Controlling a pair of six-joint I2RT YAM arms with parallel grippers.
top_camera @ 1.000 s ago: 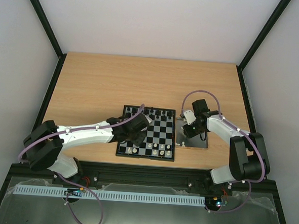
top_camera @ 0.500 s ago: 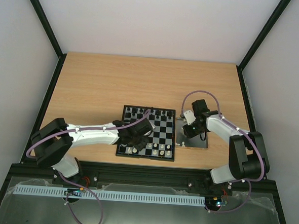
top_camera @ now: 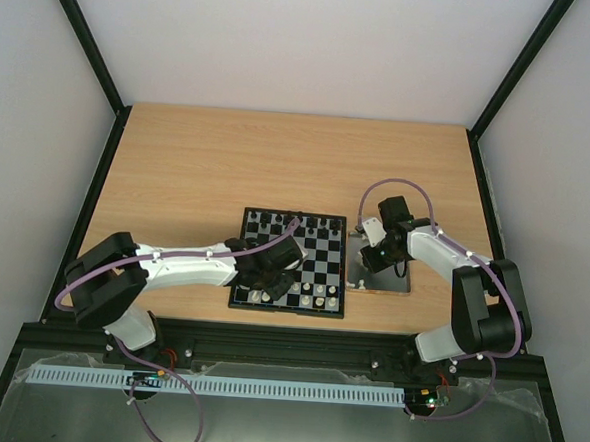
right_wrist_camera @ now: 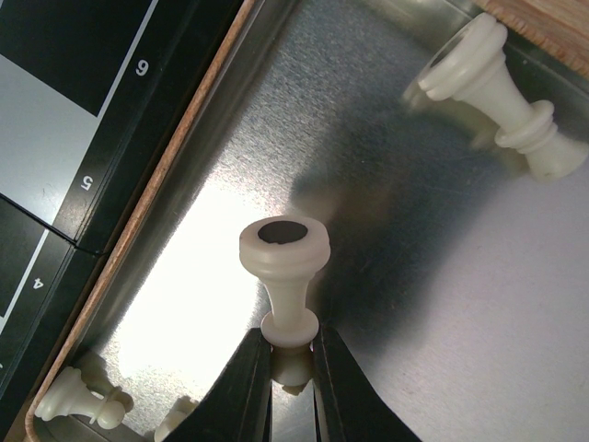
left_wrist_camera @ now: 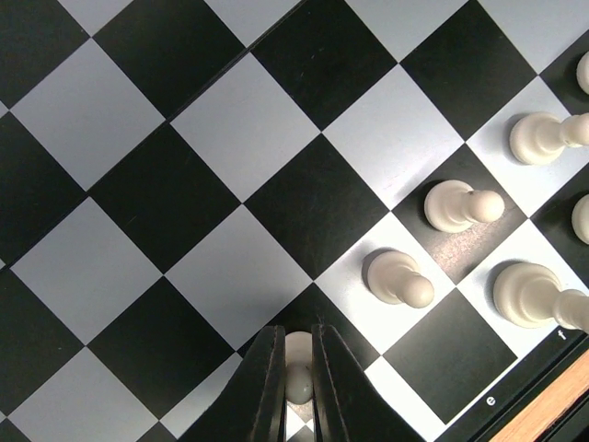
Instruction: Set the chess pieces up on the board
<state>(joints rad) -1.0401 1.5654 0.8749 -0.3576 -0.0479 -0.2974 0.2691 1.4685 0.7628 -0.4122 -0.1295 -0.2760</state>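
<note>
The board (top_camera: pixel 319 245) lies mid-table with black pieces along its far rows and cream-white chess pieces near its front edge. My left gripper (left_wrist_camera: pixel 296 333) is shut on a white pawn (left_wrist_camera: pixel 297 368), held upright over a black square; I cannot tell whether it touches the board (left_wrist_camera: pixel 166 193). Several white pawns (left_wrist_camera: pixel 398 278) stand to its right. Over the metal tray (right_wrist_camera: pixel 414 230), my right gripper (right_wrist_camera: pixel 293 345) is shut on the head end of a cream piece (right_wrist_camera: pixel 283 253), whose dark felt base faces the camera.
Another cream piece (right_wrist_camera: pixel 497 92) lies on its side at the tray's far corner. Small white pieces (right_wrist_camera: pixel 83 398) lie at the tray's near-left corner. The tray (top_camera: pixel 397 279) sits right beside the board's right edge (right_wrist_camera: pixel 83 120). My left gripper (top_camera: pixel 272 270) covers the board's near-left squares.
My left arm has drawn back and down toward the board's near-left part with the pawn. The right arm has stayed still.
</note>
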